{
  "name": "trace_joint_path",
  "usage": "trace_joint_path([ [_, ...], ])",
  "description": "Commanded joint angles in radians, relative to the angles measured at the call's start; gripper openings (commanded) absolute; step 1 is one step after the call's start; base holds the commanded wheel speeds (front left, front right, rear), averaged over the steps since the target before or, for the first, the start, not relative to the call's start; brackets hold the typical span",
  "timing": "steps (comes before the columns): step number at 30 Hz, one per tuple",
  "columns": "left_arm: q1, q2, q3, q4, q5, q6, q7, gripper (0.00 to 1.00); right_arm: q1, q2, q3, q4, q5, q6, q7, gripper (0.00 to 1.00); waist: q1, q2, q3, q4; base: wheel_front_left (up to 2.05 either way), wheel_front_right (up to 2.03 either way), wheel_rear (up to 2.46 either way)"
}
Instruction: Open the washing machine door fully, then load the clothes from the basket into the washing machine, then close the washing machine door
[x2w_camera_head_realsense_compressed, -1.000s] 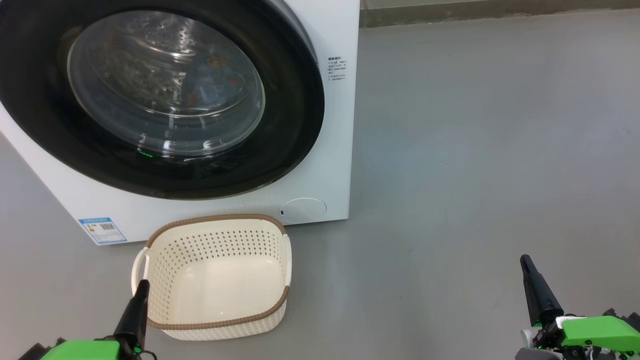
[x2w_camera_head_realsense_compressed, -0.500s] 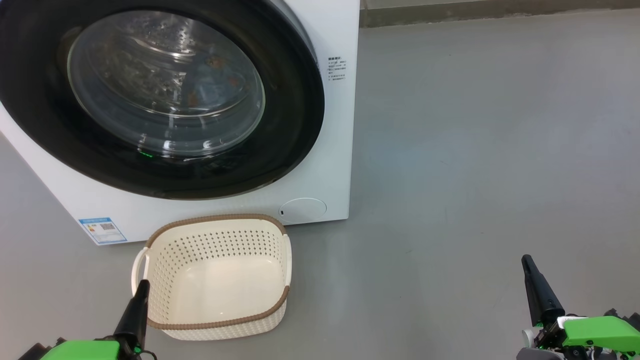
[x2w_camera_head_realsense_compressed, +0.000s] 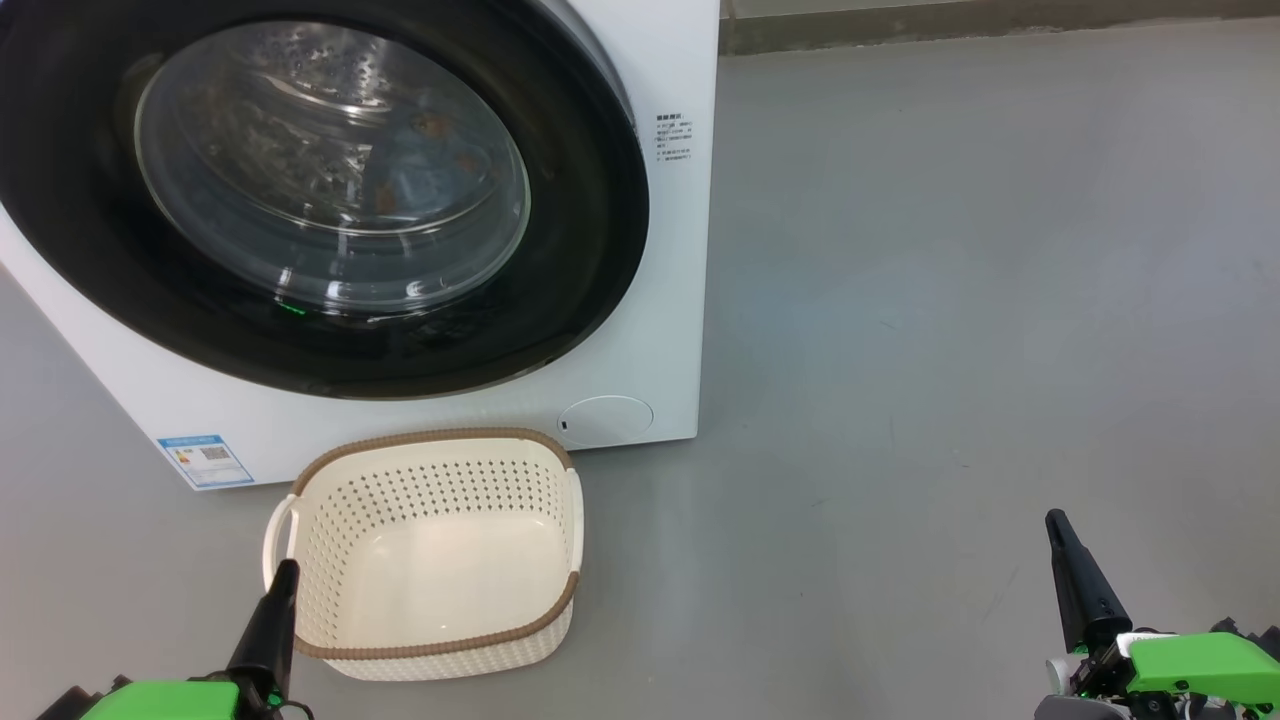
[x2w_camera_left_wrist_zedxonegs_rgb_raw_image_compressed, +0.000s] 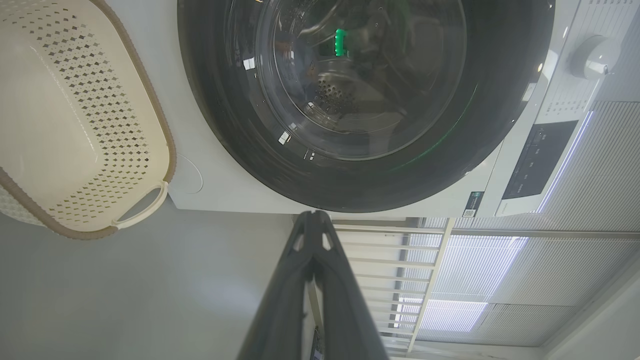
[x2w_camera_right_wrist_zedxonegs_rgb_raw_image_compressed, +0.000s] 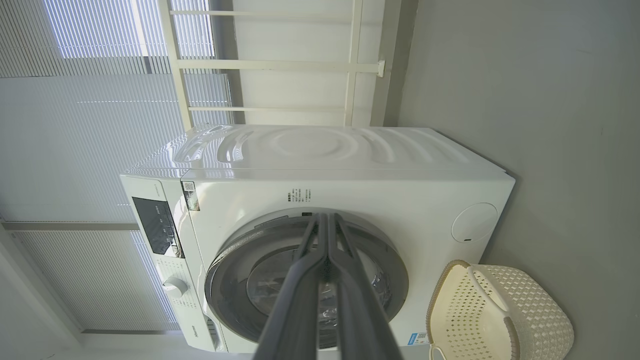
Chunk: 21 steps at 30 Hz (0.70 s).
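Note:
The washing machine stands at the upper left, and its door lies flush against the front. Behind the glass bowl I see clothes, light blue with orange-brown prints. On the floor in front sits the basket, its inside bare. My left gripper is shut, its tip just left of the basket's near left corner. My right gripper is shut over the floor far to the right. The left wrist view shows the left gripper below the door. In the right wrist view the right gripper points at the washing machine.
Grey floor stretches wide to the right of the machine. A blue label sticker and a small round flap mark the machine's lower front. A white railing and window blinds stand behind the machine.
The right gripper has drifted a touch to the right. The left gripper, the basket and the door stand as before.

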Motion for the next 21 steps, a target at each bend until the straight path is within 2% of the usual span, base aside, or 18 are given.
trace_joint_path([
  [1,-0.041,0.010,0.034,-0.018,-0.004,-0.003,0.003,0.00,-0.040,-0.004,0.022,-0.025,-0.003,-0.001,0.005,0.00,0.0000,-0.0001,0.000,0.000,0.00,0.00,0.00],
  [21,-0.041,0.009,0.036,-0.018,-0.002,-0.003,0.005,0.00,-0.040,-0.003,0.020,-0.025,-0.004,-0.001,0.006,0.00,0.0000,-0.0001,0.000,0.000,0.00,0.00,0.00],
])
